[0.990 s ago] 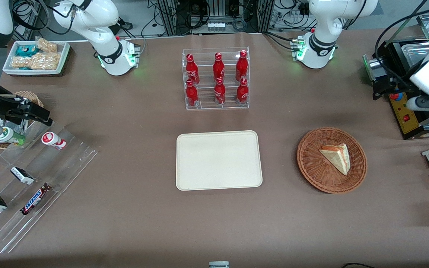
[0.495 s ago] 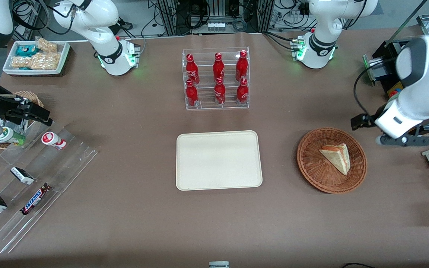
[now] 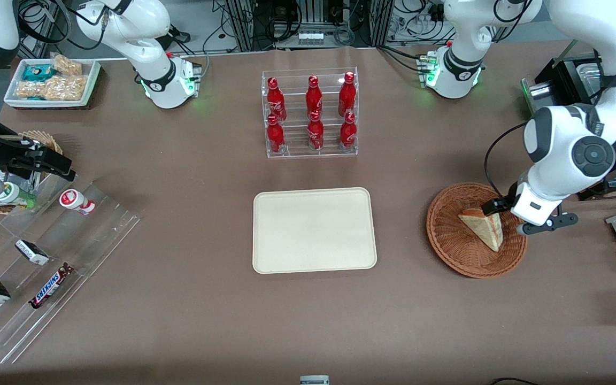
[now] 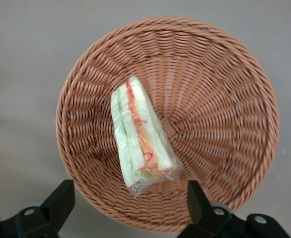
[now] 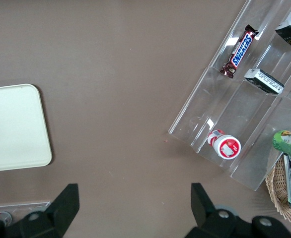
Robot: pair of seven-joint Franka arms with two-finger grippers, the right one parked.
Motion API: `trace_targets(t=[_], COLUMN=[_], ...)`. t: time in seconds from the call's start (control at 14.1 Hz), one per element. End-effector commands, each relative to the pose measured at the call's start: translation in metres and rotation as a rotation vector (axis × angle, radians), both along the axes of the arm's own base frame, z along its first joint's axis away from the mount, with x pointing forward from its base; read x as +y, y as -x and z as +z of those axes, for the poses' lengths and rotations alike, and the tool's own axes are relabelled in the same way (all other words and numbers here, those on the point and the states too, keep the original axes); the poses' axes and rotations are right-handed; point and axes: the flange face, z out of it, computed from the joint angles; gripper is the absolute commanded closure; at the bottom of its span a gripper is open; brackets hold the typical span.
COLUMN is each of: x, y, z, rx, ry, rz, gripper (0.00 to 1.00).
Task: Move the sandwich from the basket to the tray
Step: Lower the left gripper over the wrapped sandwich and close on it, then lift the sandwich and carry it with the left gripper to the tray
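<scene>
1. Sandwich [image 4: 141,139] lies wrapped in the basket [image 4: 225,124], toward the working arm's end of the desk [image 3: 179,321].
2. End effector [image 4: 128,201] hovers above basket, fingers [image 4: 61,198] spread wide, holding nothing.
3. Tray [image 3: 314,230] sits bare, well apart from basket.

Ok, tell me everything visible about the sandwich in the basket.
The sandwich is a triangular wedge of pale bread in clear wrap, with red-orange and green filling showing along its edge. It lies on its side inside the round brown wicker basket, resting on the weave near the middle. Nothing else touches it. The pincer hovers above with its fingers open, not gripping it.
</scene>
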Motion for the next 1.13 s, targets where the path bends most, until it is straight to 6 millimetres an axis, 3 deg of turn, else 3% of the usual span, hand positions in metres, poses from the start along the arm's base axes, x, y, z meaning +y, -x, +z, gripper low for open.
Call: trace_targets(t=[0.0, 0.21, 0.64, 0.71, 0.85, 0.92, 1.06], x=[-0.003, -0.003, 0.001, 0.000, 0.001, 0.001, -0.005], y=[0.007, 0.012, 0.010, 0.009, 0.010, 0.010, 0.004], z=[-0.001, -0.017, -0.071, -0.078, -0.079, -0.075, -0.060], rx=[-0.087, -0.151, -0.110, -0.112, -0.104, -0.107, -0.086], ry=[-0.007, 0.016, 0.025, 0.026, 0.024, 0.026, 0.017], rz=[0.288, 0.510, 0.612, 0.616, 0.625, 0.642, 0.642], gripper=[0.00, 0.00, 0.00, 0.13, 0.75, 0.90, 0.92])
